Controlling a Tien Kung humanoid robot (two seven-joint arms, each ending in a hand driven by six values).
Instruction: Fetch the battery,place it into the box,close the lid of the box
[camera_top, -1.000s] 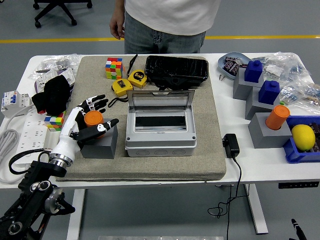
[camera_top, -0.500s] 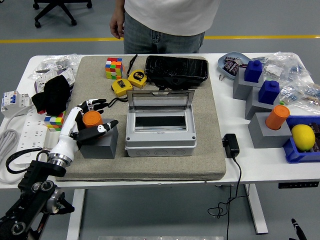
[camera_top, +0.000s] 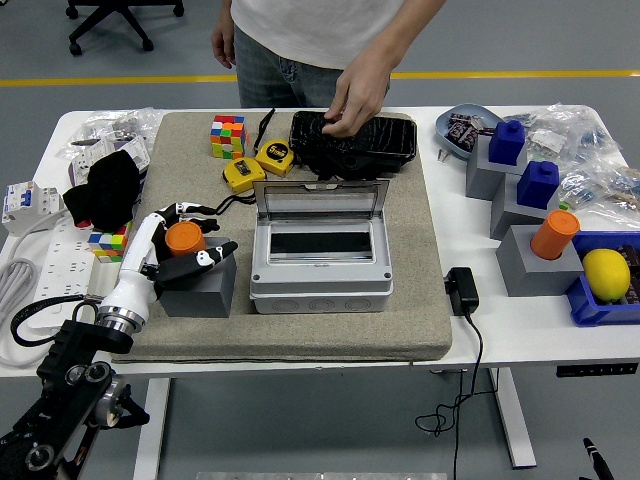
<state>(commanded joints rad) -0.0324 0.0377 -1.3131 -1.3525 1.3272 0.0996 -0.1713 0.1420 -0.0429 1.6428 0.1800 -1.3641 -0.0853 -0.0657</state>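
The person (camera_top: 330, 40) at the frame's top is cut off above the chest. The orange battery (camera_top: 185, 237) is partly covered by the left hand (camera_top: 175, 245). At lower right, 1 black tip (camera_top: 597, 460) is the right hand's.

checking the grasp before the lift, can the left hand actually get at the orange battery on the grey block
Probably yes. The left hand is already at the orange battery on the grey block, fingers curled around its sides, with nothing between them.

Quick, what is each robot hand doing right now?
Left hand: fingers closing around the orange battery on its grey block.
Right hand: idle, only a fingertip in view.
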